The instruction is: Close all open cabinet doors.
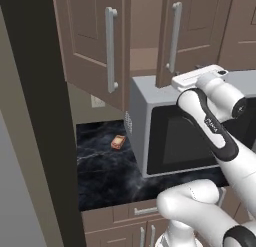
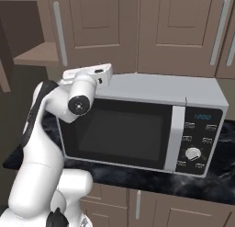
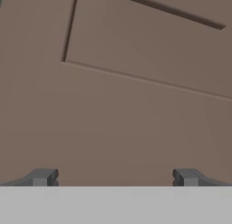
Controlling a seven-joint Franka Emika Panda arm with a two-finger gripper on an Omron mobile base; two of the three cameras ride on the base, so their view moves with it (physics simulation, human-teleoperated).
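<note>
Two doors point(image 1: 95, 46) hang open above the table point(image 1: 105, 176): the left one swung out toward me with its bar handle point(image 1: 111, 50) on its right edge, the second door point(image 1: 187, 36) ajar just right of it, over the microwave point(image 1: 170, 136), with the open shelf point(image 1: 142, 58) showing between them. From the right side, the doors further right point(image 2: 183, 33) sit flat and shut above the microwave. My hand point(image 1: 197, 77) is raised at the microwave's top left corner, just below the second door's lower edge. My jaws point(image 3: 113, 177) are spread wide, holding nothing, and point straight at a brown door panel point(image 3: 136, 105) that is very close; whether the tips touch it I cannot tell. A small orange packet point(image 1: 118, 141) lies on the dark table left of the microwave, and drawers point(image 1: 145, 211) run along the near edge.
</note>
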